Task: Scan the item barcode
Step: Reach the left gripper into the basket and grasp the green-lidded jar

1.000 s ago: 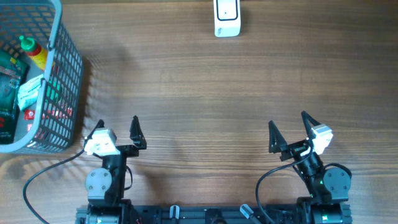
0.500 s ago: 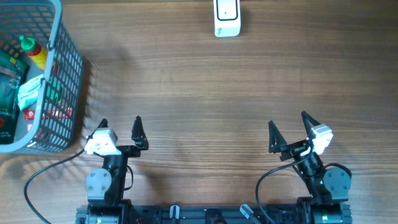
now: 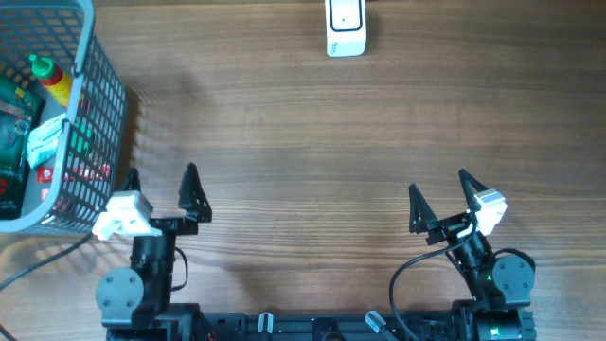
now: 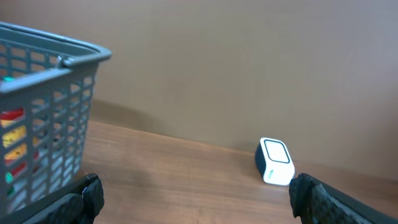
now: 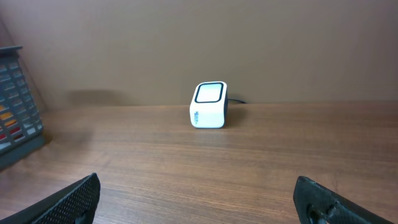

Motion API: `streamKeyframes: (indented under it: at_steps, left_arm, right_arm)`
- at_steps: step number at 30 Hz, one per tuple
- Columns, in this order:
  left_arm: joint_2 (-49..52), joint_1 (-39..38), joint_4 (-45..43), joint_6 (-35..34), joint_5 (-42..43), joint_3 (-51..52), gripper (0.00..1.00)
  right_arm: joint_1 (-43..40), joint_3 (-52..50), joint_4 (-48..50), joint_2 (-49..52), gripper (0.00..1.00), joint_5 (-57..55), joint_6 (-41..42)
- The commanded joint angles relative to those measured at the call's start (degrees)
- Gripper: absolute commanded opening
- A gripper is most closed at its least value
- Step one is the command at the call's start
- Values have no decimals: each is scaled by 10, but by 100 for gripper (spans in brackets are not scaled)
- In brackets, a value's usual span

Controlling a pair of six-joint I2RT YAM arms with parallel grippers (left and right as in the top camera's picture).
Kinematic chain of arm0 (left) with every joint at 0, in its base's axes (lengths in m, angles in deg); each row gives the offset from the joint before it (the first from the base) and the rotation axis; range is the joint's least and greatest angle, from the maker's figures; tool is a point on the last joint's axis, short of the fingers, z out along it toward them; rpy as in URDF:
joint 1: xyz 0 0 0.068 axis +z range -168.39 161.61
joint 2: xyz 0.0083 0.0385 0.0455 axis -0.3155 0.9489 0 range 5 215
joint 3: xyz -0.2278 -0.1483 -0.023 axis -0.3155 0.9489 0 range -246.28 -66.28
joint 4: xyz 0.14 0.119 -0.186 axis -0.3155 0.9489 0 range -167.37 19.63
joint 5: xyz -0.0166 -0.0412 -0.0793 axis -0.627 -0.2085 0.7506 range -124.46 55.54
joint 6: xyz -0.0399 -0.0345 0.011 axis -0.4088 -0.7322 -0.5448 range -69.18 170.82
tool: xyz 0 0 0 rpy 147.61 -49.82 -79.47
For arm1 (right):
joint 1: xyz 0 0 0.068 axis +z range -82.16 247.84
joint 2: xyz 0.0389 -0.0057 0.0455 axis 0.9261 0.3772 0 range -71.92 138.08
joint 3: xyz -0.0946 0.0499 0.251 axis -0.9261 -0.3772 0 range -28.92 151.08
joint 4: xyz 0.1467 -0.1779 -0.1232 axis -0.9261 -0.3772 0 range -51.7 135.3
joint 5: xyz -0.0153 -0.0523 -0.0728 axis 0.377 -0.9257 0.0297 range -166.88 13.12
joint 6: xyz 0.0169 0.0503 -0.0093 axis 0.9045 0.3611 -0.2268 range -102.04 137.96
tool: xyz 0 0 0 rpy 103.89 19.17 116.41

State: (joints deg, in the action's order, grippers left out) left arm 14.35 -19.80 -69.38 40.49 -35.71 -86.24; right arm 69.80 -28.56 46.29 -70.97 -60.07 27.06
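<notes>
The white barcode scanner point(image 3: 346, 28) stands at the far edge of the table, also seen in the left wrist view point(image 4: 274, 161) and the right wrist view point(image 5: 209, 104). The items lie in a grey mesh basket point(image 3: 99, 104) at the far left, among them a yellow bottle with a green cap point(image 3: 52, 80) and a pale packet point(image 3: 43, 142). My left gripper point(image 3: 161, 174) is open and empty, near the table's front edge beside the basket's near right corner. My right gripper point(image 3: 438, 183) is open and empty at the front right.
Bare wooden table lies between both grippers and the scanner. The basket wall point(image 4: 43, 124) fills the left of the left wrist view and its corner point(image 5: 15, 118) shows at the left edge of the right wrist view. A black cable point(image 3: 38, 260) trails left of the left arm.
My left arm has risen almost straight up, its gripper still open. The right arm has not moved.
</notes>
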Motion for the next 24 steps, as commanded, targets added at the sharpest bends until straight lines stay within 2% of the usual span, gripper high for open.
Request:
streamKeyframes:
  at_steps: [1,4,7,12,17,24]
  left_arm:
    - [113,6,16,31,-27,-105,100]
    - [235,6,82,32,-73,-230,100]
    - [345,6,141,57,-75,-351,100]
    - [470,6,199,57,-76,-510,100]
    - [532,33,201,56,-76,-597,100]
    - [586,168,201,56,-47,-617,100]
  right_arm:
    - [2,-1,3,-5,100,-6,-5]
    - [2,-1,3,-5,100,-6,-5]
    - [2,-1,3,-5,100,-6,-5]
    - [2,-1,3,-5,100,-6,-5]
    - [2,-1,3,-5,100,-6,-5]
    - [2,-1,3,-5,100,-6,-5]
